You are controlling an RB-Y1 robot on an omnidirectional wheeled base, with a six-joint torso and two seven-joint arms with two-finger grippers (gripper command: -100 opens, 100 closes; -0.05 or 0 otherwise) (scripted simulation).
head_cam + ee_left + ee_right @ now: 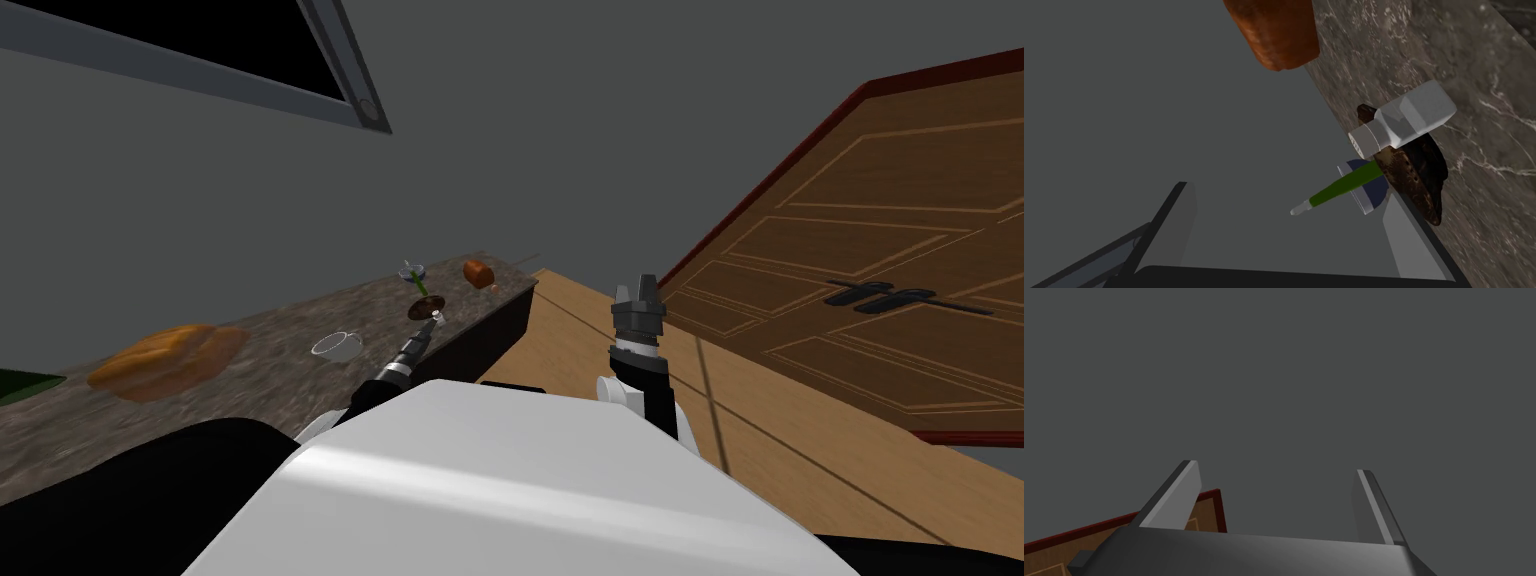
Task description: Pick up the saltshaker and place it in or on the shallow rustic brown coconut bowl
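My left jaws stood wide, with the saltshaker (1409,117) standing on the counter beside the brown bowl (1424,185), just left of the head frame's centre. Placing was still to come, I judged; the next move called for gripping the saltshaker, my right jaws wide and idle

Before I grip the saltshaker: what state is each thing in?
Shallow dark brown bowl: on the marbled grey counter.
White saltshaker with round cap: not gripped, standing on the counter in front of the bowl.
Left claw: open, empty.
Right claw: open, empty.
White cup: upright.
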